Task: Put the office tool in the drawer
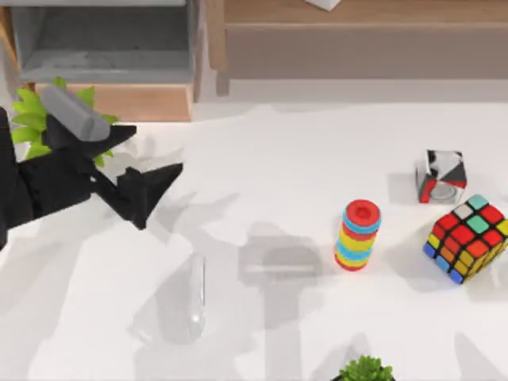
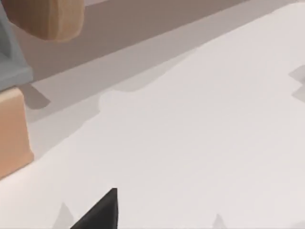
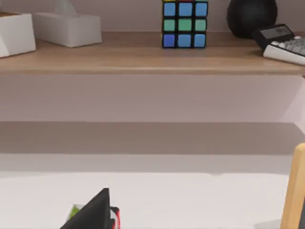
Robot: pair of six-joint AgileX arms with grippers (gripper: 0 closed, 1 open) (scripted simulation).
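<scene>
From above, the left gripper (image 1: 143, 163) is hovering over the left part of the white table (image 1: 317, 143), its two black fingers spread apart with nothing between them. It is sitting just below the drawer (image 1: 107, 48), whose grey-lined box is lying open at the top left with its tan wood front panel facing the table. A green leafy plant (image 1: 32, 119) is peeking out from under the arm. The office tool (image 1: 194, 298), a slim glassy bar, is lying flat on the table toward the bottom, well apart from the open fingers and from the drawer. Just beside it to the right, a wider clear block (image 1: 278, 266) is resting on the table. Further right, a coloured ring stack (image 1: 359, 235) is standing upright, with a colourful puzzle cube (image 1: 468, 238) near the right edge and a glossy black-red-silver cube (image 1: 440, 176) just above it. A second plant (image 1: 365, 370) is showing at the bottom edge. A long wooden shelf (image 1: 357, 16) is running along the top.

In the left wrist view, one black fingertip (image 2: 100, 214) is hanging over bare table, with the drawer's tan panel (image 2: 12, 133) off to one side.

In the right wrist view, a dark fingertip (image 3: 93, 212) is pointing toward the shelf (image 3: 143, 55), which is carrying a puzzle cube (image 3: 185, 24), a tissue box (image 3: 66, 26), a dark ball (image 3: 251, 16) and a calculator (image 3: 283, 40). I cannot tell whether the right gripper is open or closed.
</scene>
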